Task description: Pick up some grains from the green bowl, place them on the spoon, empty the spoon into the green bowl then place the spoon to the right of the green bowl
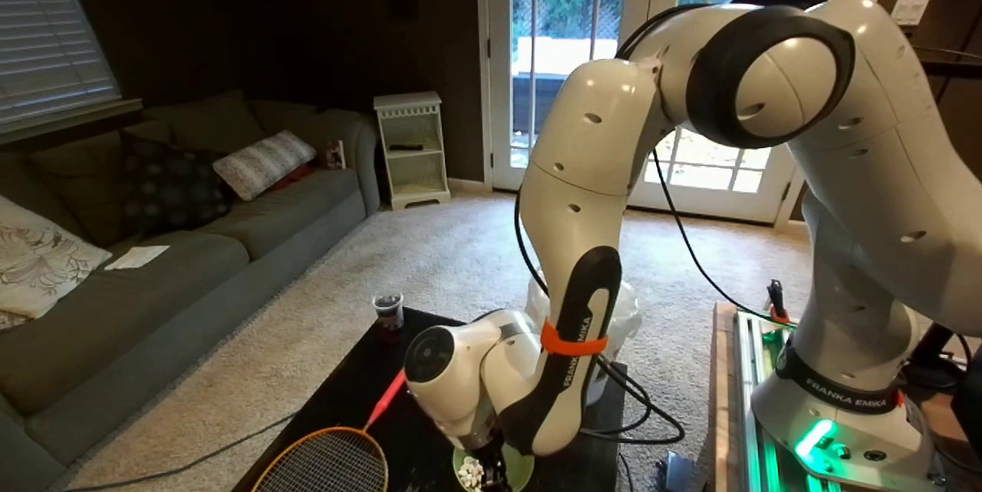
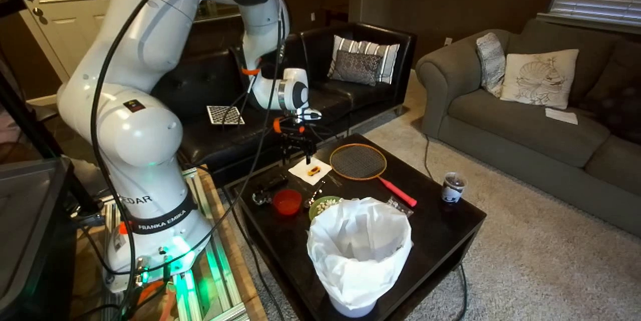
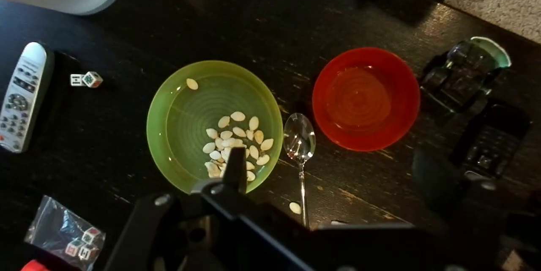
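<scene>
Wrist view, listed left to right across the dark wooden bench [image 3: 127,42]. Far left: a slim silver-grey remote control [image 3: 19,102], keys facing up. Next, a clear plastic bag holding small marked cubes [image 3: 63,228]; above it in view, two small white marked dice [image 3: 86,79], side by side. Then the round green bowl [image 3: 190,106], upright, containing the whitish-cream oval grains [image 3: 228,142], mostly heaped toward its lower right; one lies apart at the upper left. The shiny metal spoon [image 3: 299,135] rests just right of the green bowl; contact cannot be determined. One stray grain [image 3: 295,208] lies on the bench beside its handle. The black two-fingered gripper [image 3: 338,173] has its fingers spread wide, one overlapping the green bowl's rim in view; contact cannot be confirmed. Further right: a round red bowl [image 3: 365,97], upright, then a clear glass object [image 3: 465,72] and a black keyed handset [image 3: 490,144].
</scene>
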Controlling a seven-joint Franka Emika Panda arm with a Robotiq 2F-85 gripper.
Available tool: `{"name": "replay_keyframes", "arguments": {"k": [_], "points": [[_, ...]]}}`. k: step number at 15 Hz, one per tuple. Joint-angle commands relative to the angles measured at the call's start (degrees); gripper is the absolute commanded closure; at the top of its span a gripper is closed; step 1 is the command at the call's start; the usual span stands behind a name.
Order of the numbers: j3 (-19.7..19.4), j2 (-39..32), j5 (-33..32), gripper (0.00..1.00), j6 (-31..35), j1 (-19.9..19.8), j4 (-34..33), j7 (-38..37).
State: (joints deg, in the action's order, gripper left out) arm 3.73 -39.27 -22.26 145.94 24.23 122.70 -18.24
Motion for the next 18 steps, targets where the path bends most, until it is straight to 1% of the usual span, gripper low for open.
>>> {"name": "replay_keyframes", "arguments": {"k": [1,3,4,5,6,9,12,13,15,18], "points": [[-0.75,-0.36,0.97,0.00,0.09,0.88,-0.43,0.69],[-0.75,-0.42,0.96,0.00,0.09,0.94,-0.69,0.69],[-2.61,-0.35,-0.20,0.00,-0.58,2.55,-0.37,-1.88],[-2.81,-1.19,-0.49,0.00,1.15,2.33,-0.45,-1.67],[-3.90,-2.17,-1.28,0.00,2.61,2.97,-0.86,-2.21],[-8.03,-7.28,-3.53,0.00,11.00,5.13,-2.34,-3.52],[-11.02,-13.42,-1.63,0.00,21.16,6.47,-3.74,-2.29],[-12.47,-15.59,-0.79,0.00,23.78,7.59,-4.29,-1.86],[-14.52,-19.75,1.37,0.00,26.76,9.11,-5.87,-0.83],[-15.66,-24.72,4.99,0.00,28.83,9.41,-8.79,1.12]]}}
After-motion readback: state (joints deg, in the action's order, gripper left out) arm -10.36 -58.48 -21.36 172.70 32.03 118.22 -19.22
